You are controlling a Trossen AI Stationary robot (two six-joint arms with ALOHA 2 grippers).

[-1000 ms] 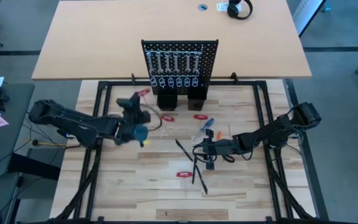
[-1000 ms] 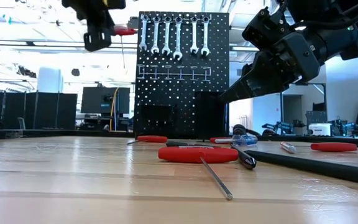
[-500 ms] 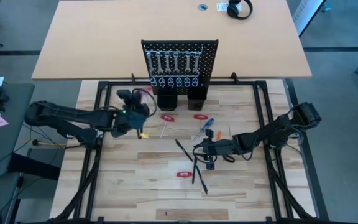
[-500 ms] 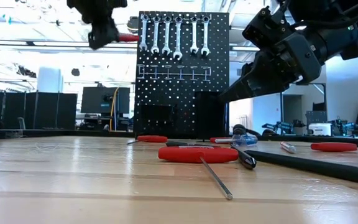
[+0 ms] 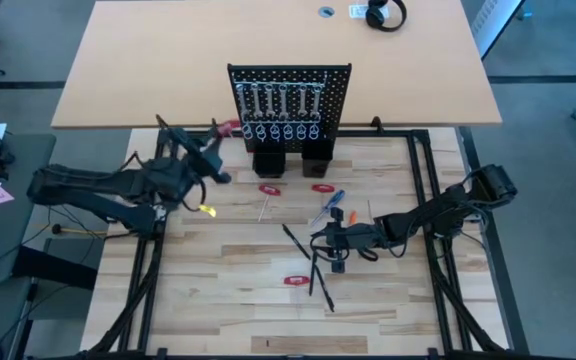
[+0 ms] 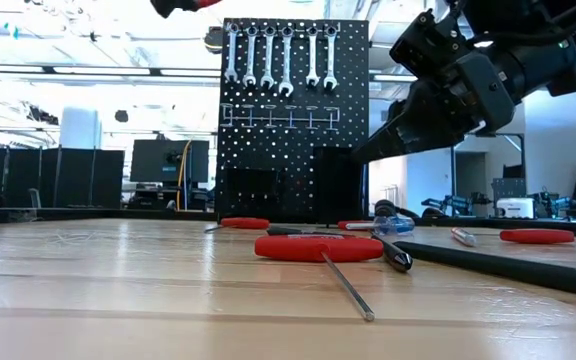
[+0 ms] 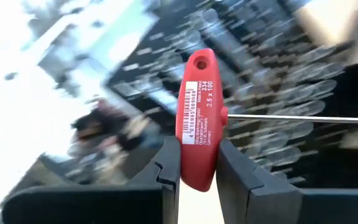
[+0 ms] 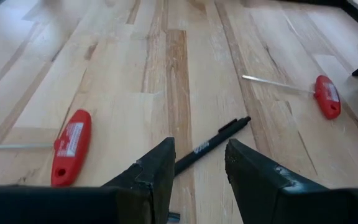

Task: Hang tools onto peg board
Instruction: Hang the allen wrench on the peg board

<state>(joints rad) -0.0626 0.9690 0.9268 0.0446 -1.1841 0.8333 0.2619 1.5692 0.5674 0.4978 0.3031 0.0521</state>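
— Wooden table [image 5: 218, 270], near side: what lies there?

— Loose tools [image 5: 313, 255]. Over them hangs the right gripper [image 8: 194, 165], fingers narrowly parted, holding nothing, a black stick-like tool [image 8: 213, 144] beneath.

— And farther off?

— Left gripper [image 7: 197, 171] is raised, clamped on a red-handled key [image 7: 197, 118], just left of the peg board [image 5: 288, 105], where wrenches [image 6: 278, 58] hang.

Site: I am looking at a robotics lab or workshop. Wooden surface [image 5: 228, 255] sitting in a black frame [image 5: 438, 290]; dark partitions [image 6: 43, 175], a monitor [image 6: 153, 160] and ceiling strip lights [image 6: 88, 70] showing behind; grey floor [image 5: 558, 150] surrounding; headphones [image 5: 385, 14] lying on a second desk [image 5: 148, 70].
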